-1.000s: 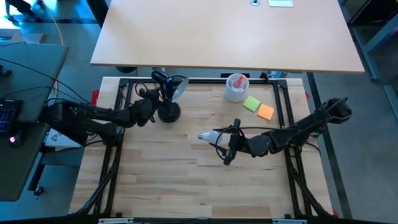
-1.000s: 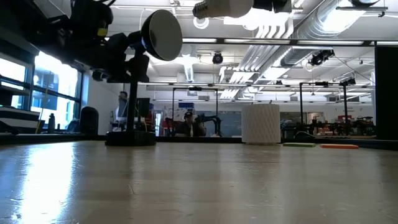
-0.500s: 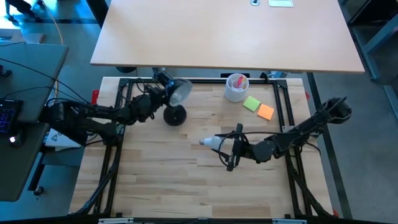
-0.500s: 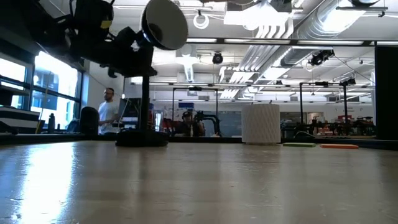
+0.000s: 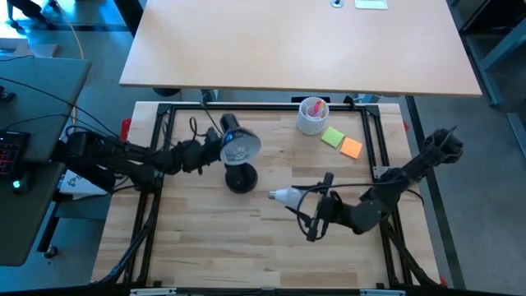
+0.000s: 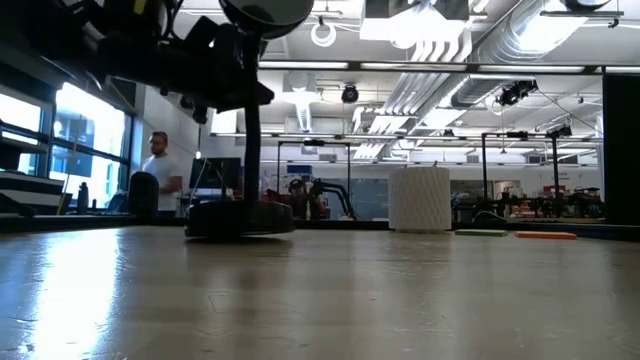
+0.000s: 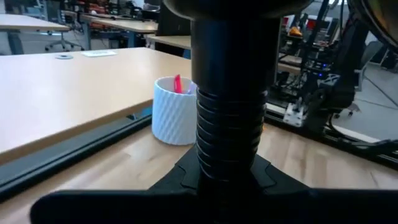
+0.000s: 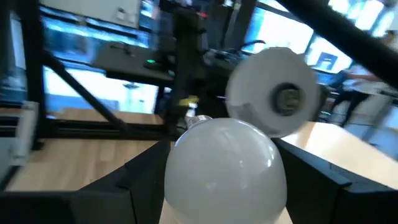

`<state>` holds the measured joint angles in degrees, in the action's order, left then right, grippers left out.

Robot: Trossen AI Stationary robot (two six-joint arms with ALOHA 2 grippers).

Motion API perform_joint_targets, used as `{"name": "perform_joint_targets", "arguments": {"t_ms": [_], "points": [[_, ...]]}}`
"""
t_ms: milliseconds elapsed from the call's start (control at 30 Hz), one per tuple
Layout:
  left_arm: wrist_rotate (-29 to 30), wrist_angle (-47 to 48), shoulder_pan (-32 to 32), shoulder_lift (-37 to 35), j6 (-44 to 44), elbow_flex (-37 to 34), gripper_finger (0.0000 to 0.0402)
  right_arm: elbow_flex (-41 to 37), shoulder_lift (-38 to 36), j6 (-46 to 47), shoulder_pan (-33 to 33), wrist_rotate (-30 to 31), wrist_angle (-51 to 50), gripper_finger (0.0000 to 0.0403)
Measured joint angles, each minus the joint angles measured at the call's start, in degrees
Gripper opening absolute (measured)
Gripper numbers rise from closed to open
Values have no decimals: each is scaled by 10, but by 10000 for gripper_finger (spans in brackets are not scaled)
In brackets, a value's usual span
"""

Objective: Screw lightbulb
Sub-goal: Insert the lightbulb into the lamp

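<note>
The black desk lamp [image 5: 240, 160] stands on its round base [image 5: 241, 179] left of the table's middle. Its cone shade [image 5: 241, 146] is tipped up, and its open face and socket [image 8: 286, 98] show in the right wrist view. My left gripper [image 5: 212, 150] reaches in from the table's left and is shut on the lamp. My right gripper [image 5: 306, 201] is shut on the white lightbulb [image 5: 283, 196], right of the lamp's base and clear of the table, with the silvery screw base pointing toward the lamp. My left gripper pinches the lamp's ribbed neck [image 7: 227, 143] just behind the shade, coming in about level from the table's left. The lamp stands upright with its base [image 6: 238, 218] on the table. My right gripper pinches the bulb's round glass end [image 8: 221, 171] between its two fingers [image 8: 140, 186], one on each side. The fingers come about level from the table's right and lie along the bulb. The bulb is lifted clear and lies about level.
A white ribbed cup [image 5: 312, 115] stands at the far edge with a green [image 5: 332, 136] and an orange sticky note [image 5: 351, 147] beside it. A black frame rail [image 5: 378, 140] borders the table. Bare wood lies toward the near edge. A person [image 6: 157, 172] stands in the room behind.
My left gripper has dragged the lamp toward the table's near and right edges. The base has slid along the wood and the shade has tipped upward. My right gripper has carried the lightbulb toward the near edge and a little right, keeping it level.
</note>
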<state>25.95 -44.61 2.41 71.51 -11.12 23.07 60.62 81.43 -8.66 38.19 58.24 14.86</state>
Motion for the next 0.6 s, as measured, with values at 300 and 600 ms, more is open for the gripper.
{"name": "perform_joint_targets", "arguments": {"t_ms": [300, 600], "points": [[224, 1, -166, 35, 23, 10, 40, 61, 71, 22, 12, 20, -10, 251], [283, 40, -234, 61, 101, 43, 73, 65, 87, 39, 10, 21, 1, 251]]}}
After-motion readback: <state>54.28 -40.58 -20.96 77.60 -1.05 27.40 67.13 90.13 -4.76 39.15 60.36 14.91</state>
